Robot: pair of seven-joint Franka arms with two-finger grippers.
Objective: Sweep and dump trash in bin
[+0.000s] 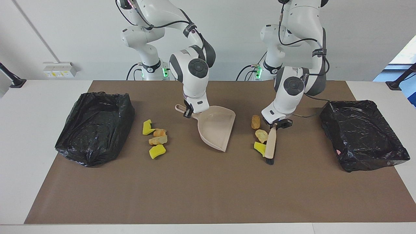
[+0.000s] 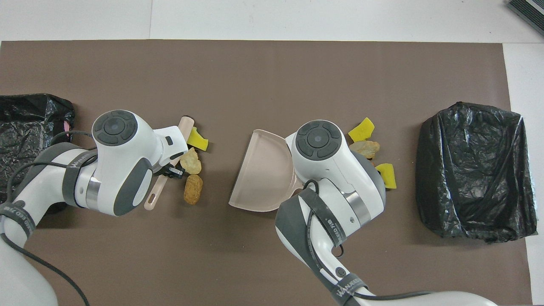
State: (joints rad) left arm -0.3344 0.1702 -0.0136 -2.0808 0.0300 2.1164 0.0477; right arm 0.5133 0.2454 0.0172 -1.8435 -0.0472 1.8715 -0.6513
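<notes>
Centre frame: the left gripper point(image 1: 276, 124) is clamping the brush point(image 1: 270, 144) against three trash scraps point(image 1: 261, 135). The right gripper point(image 1: 188, 113) is gripping the dustpan point(image 1: 216, 128) handle, at centre.

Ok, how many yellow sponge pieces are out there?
3 wedges: two in the pile between the dustpan and the right arm's bin, one by the brush. None seem hidden.
</notes>
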